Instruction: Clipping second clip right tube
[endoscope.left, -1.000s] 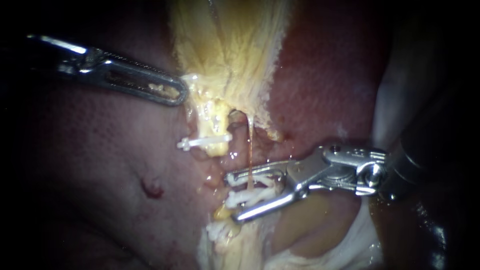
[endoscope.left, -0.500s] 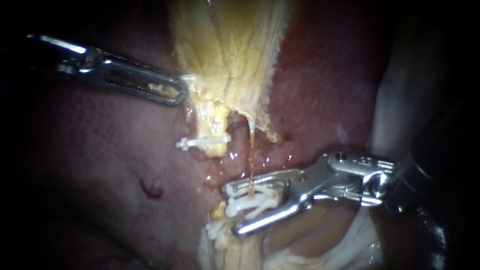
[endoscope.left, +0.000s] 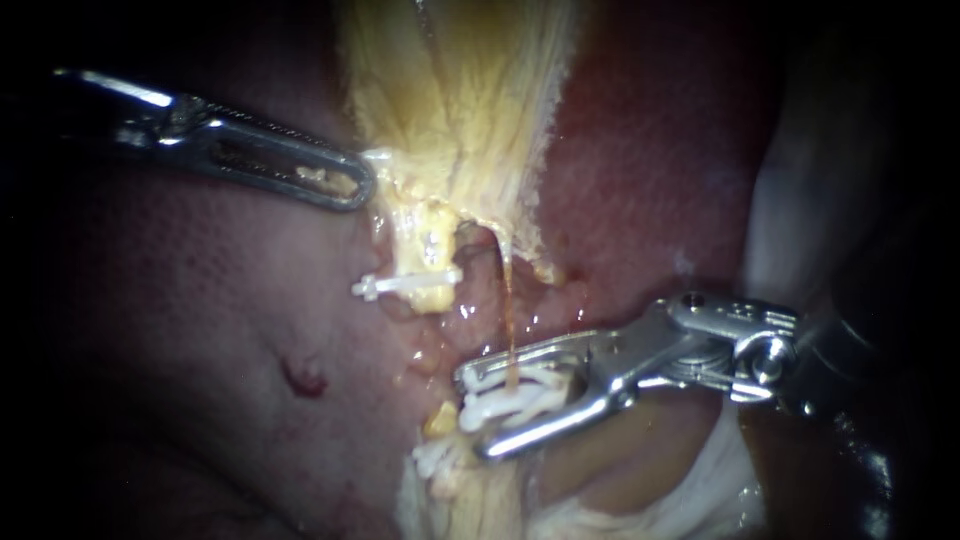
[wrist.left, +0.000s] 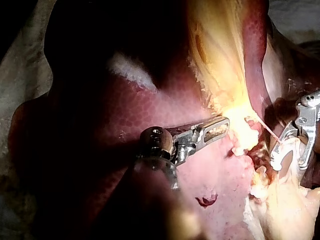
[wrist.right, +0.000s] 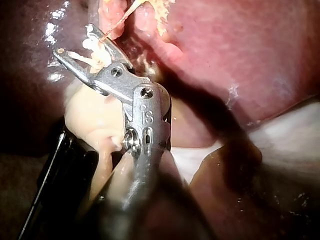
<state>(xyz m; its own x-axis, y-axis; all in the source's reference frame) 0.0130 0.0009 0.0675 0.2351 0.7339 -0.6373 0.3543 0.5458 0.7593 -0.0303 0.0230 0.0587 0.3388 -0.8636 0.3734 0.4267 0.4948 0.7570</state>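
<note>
My right instrument (endoscope.left: 478, 408) comes in from the right. Its two jaws stand apart and hold a white clip (endoscope.left: 510, 400) between them. A thin amber tube (endoscope.left: 507, 310) drops from the yellow gallbladder (endoscope.left: 460, 110) and passes through the clip's open mouth. The right wrist view shows the same jaws (wrist.right: 75, 40) holding the clip (wrist.right: 95, 57). Another white clip (endoscope.left: 405, 285) sits shut across the stubby yellow tube to the left. My left instrument (endoscope.left: 345, 185) comes in from the upper left, its jaws shut on the gallbladder's pale edge; it also shows in its own wrist view (wrist.left: 220, 127).
Dark red liver (endoscope.left: 230, 330) surrounds the site and carries a small red nick (endoscope.left: 303, 377). More white clip material (endoscope.left: 435, 460) lies just under the right instrument's jaws on pale yellow tissue. White tissue (endoscope.left: 720, 480) lies at the lower right.
My right instrument has shifted a little down and to the right with its clip, and the thin tube stays in the clip's mouth. The left instrument has held still.
</note>
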